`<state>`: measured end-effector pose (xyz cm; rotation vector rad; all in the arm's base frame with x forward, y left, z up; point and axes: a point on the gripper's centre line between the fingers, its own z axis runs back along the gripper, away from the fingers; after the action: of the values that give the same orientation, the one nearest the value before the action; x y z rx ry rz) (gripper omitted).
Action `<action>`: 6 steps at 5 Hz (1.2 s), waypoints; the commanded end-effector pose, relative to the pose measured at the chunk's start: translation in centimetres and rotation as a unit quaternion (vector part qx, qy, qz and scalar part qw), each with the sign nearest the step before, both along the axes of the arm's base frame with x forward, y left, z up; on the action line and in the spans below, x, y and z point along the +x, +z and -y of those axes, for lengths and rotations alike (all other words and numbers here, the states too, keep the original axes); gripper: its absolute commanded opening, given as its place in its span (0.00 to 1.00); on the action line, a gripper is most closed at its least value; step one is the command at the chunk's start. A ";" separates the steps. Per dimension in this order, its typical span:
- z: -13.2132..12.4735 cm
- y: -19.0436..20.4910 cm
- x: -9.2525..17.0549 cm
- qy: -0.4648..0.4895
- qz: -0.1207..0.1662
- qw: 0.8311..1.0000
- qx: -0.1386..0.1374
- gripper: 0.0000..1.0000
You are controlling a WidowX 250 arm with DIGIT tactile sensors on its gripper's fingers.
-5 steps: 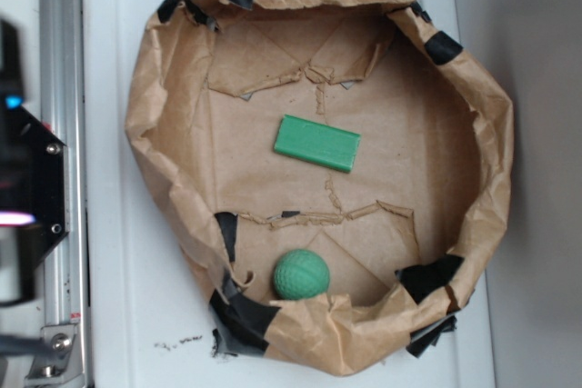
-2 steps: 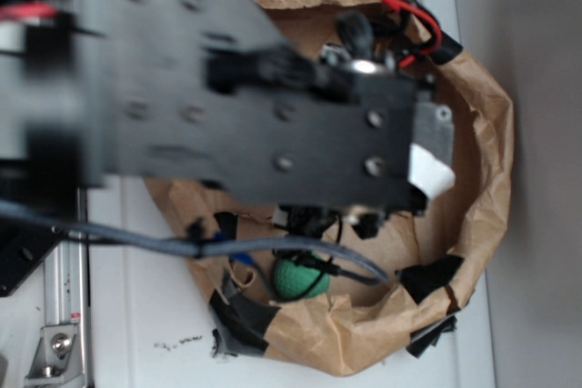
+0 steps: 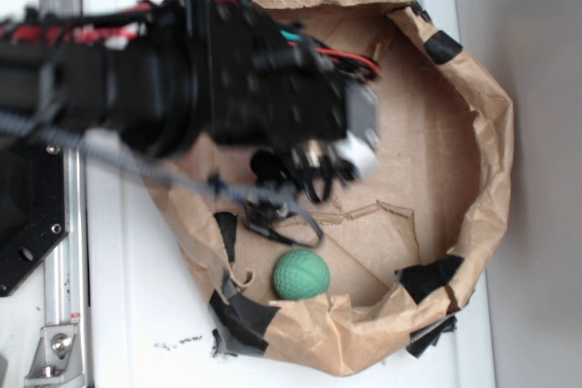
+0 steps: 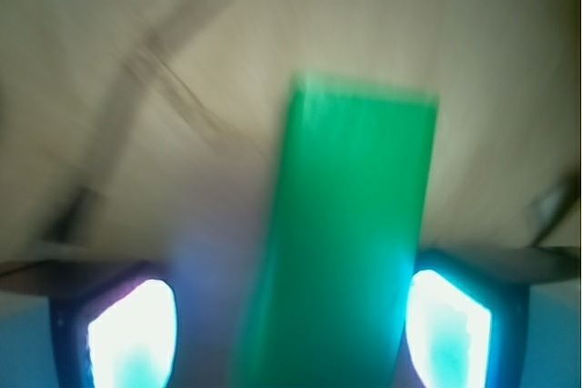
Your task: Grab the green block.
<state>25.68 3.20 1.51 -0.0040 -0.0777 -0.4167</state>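
The green block (image 4: 341, 233) fills the middle of your wrist view: a flat, smooth green bar lying lengthwise away from the camera on brown paper, its far end square and its near end running out of the bottom of the frame. The picture is blurred, so you cannot read fine detail on its faces. On either side of it, low in the frame, you see the two fingers (image 4: 450, 329) of the gripper (image 4: 291, 329), each glowing white and cyan; they stand apart with the block between them. The jaws are spread wider than the block, with a clearer gap on the left than on the right, and you cannot tell whether the right finger touches it.

In the exterior view the block is hidden beneath the black arm (image 3: 182, 88), which reaches in from the left with red and teal wires along its top. The arm hangs over the paper-lined basket (image 3: 486, 161), a crumpled brown rim patched with black tape (image 3: 441, 44). Near the basket's lower wall, well apart from the arm's tip, sits the dimpled green ball (image 3: 301, 274)
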 end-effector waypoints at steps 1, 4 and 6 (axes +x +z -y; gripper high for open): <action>0.6 -1.4 2.3 -0.005 -0.002 1.000 -0.012 0.00; 2.1 11.6 0.4 0.085 0.044 0.995 -0.005 0.00; 3.2 17.5 -0.1 0.179 0.046 0.980 -0.073 0.00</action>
<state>25.08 0.23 17.08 -0.1213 -0.1261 -0.0704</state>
